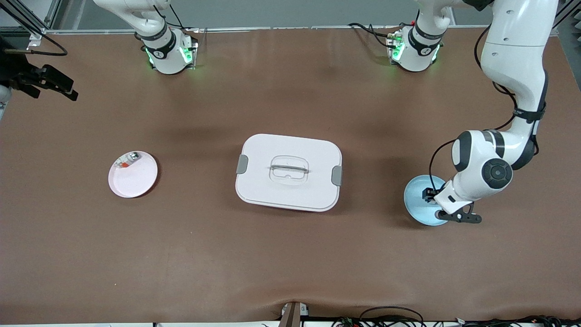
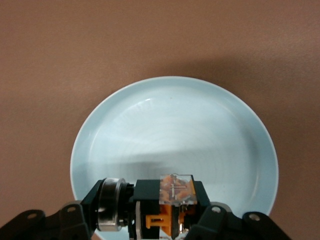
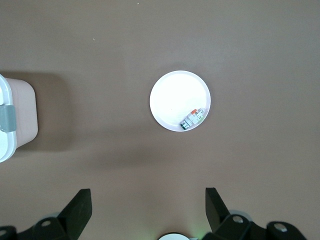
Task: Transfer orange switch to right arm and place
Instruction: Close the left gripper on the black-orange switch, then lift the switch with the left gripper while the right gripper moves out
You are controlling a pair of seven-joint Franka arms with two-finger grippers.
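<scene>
The orange switch, a small black boxy part with an orange band, sits between the fingers of my left gripper. The gripper is shut on it, low over the light blue plate at the left arm's end of the table. In the front view the left gripper is down at that plate. I cannot tell whether the switch still touches the plate. My right gripper is open and empty, high over the table near its own base. The right arm waits.
A white lidded container with grey clasps stands mid-table and shows in the right wrist view. A pink plate toward the right arm's end holds a small silvery-white piece with red marks, also seen below the right wrist camera.
</scene>
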